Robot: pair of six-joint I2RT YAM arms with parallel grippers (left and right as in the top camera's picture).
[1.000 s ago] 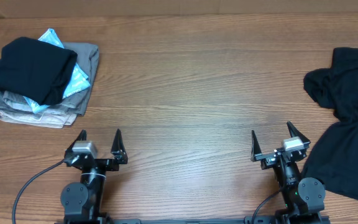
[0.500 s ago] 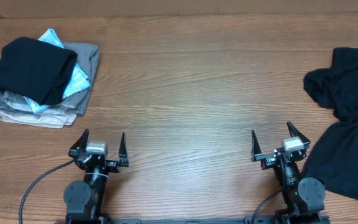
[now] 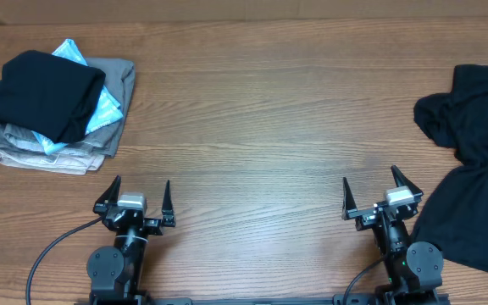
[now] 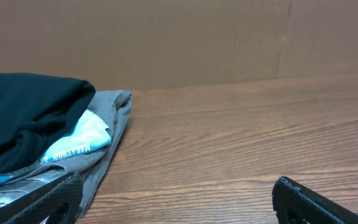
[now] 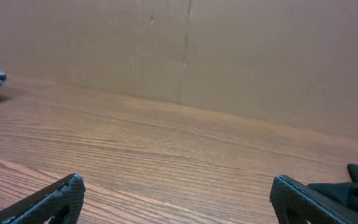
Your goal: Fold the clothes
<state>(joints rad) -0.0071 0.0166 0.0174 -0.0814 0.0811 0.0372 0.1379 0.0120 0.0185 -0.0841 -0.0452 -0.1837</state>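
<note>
Now the left tool (image 3: 140, 183) and the right tool (image 3: 369, 176) both hang well above the near edge of the bench (image 3: 252, 110), well apart. Each has its fingers spread wide, with nothing between them. A loose black shirt (image 3: 473, 161) lies crumpled just right of the right tool and runs out of the overhead view. In the right wrist view a corner of it shows beside the right finger. A folded black shirt (image 3: 45, 93) lies ahead and left of the left tool, well apart from it. It tops a stack, with a blue garment (image 3: 107, 108) under it, then a grey garment (image 3: 124, 74) and a beige garment (image 3: 53, 163).
</note>
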